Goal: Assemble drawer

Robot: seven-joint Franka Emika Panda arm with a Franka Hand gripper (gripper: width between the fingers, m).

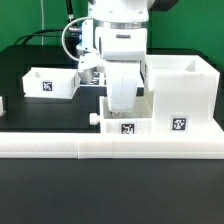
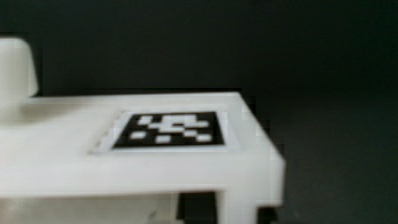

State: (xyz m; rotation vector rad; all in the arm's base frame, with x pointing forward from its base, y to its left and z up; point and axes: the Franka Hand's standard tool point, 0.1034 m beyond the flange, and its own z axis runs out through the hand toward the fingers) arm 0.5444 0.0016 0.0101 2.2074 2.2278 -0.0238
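Observation:
The big white drawer housing (image 1: 183, 92) stands at the exterior view's right with a tag on its front. A small white drawer (image 1: 127, 121), also tagged, sits against the housing's left side behind the front rail. My gripper (image 1: 121, 103) comes straight down onto this drawer. In the wrist view the drawer's tagged panel (image 2: 173, 131) fills the lower left of the picture. My gripper (image 2: 231, 208) has its dark fingertips (image 2: 198, 205) on either side of the panel's white edge, closed on it. A second small drawer (image 1: 50, 82) lies apart at the exterior view's left.
A long white rail (image 1: 110, 146) runs across the front of the black table. Cables hang behind the arm at the back (image 1: 70, 40). A small white piece (image 1: 2, 103) shows at the left edge of the exterior view.

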